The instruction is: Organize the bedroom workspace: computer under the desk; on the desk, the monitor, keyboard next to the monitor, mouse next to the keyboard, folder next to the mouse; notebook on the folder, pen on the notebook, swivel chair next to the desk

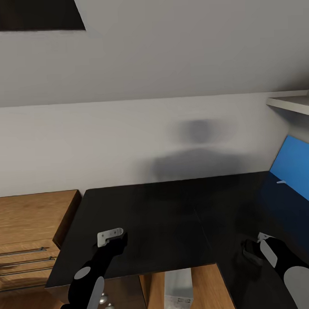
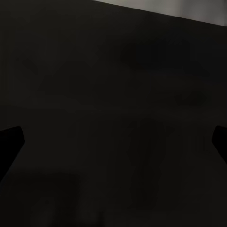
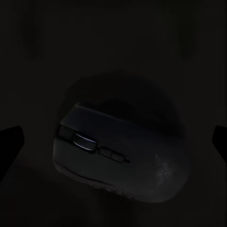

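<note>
The black-topped desk (image 1: 144,218) lies in front of me. At its right end stands a blue panel (image 1: 294,166) with a small white thing at its foot. The black mouse (image 3: 118,156) sits on the desk between the wide-apart fingers (image 3: 10,142) of my open right gripper (image 3: 113,137), which hovers over the desk's right wing (image 1: 252,253). My left gripper (image 1: 114,239) hangs open above bare desk top (image 2: 113,137), holding nothing. Under the desk stands the light grey computer (image 1: 178,290). The monitor, keyboard, notebook and swivel chair are out of view.
A light wooden dresser (image 1: 27,232) with bar handles stands against the desk's left end. A white shelf (image 1: 289,104) juts out above the blue panel at the right. Round silver drawer knobs (image 1: 103,299) show below the desk's front edge. A plain wall lies behind.
</note>
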